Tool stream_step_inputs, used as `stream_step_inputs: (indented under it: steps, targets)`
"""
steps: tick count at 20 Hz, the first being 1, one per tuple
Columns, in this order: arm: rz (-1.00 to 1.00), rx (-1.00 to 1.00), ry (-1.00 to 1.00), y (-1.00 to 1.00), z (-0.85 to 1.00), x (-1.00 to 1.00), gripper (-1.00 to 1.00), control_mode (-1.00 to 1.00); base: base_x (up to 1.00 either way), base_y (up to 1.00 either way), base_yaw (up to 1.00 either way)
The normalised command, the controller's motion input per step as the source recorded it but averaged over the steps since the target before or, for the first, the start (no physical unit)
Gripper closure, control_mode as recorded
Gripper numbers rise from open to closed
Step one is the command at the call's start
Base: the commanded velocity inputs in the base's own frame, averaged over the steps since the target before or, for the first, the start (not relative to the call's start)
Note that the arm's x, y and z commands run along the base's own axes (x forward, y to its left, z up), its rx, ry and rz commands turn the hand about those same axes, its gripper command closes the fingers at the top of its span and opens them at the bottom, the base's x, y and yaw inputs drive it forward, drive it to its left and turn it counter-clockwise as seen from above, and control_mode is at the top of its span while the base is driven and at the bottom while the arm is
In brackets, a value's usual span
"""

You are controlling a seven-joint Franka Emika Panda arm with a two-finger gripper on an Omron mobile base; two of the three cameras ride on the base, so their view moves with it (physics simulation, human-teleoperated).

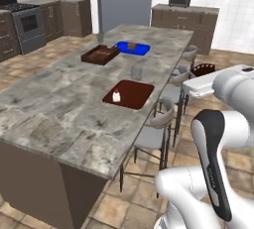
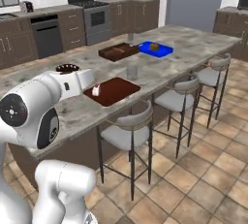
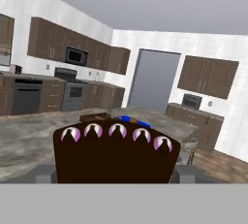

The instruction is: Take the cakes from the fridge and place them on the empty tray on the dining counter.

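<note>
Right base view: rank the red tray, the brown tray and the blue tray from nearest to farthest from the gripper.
From the gripper, shut on the chocolate cake:
1. Red tray, just beyond it, by the counter's near edge.
2. Brown tray, farther along, mid-counter.
3. Blue tray, right of the brown one, farthest.

Dining counter [image 1: 59, 109] w/ three trays [image 1: 130, 94]

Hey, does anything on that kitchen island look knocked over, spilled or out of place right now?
Nothing stands out. The white cake sits upright on the reddish-brown tray, and the blue tray and dark brown tray lie flat on the counter.
</note>
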Motion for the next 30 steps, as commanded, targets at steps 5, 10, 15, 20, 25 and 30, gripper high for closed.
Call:
stream_step_inputs:
  steps: [5,10,15,20,25,30]
  targets:
    - [0.00,0.00,0.00,0.00,0.00,0.00,1.00,1.00,0.82,-0.36,0.31]
    - [0.00,0.00,0.00,0.00,0.00,0.00,1.00,1.00,0.98,-0.09,0.35]
    - [0.00,0.00,0.00,0.00,0.00,0.00,1.00,1.00,0.95,-0.17,0.40]
    - [0.00,0.00,0.00,0.00,0.00,0.00,1.00,1.00,0.88,-0.18,0.39]
    - [0.00,0.00,0.00,0.00,0.00,0.00,1.00,1.00,0.82,-0.16,0.35]
    - [0.00,0.00,0.12,0.00,0.00,0.34,1.00,-1.00,0.33,-0.01,0.04]
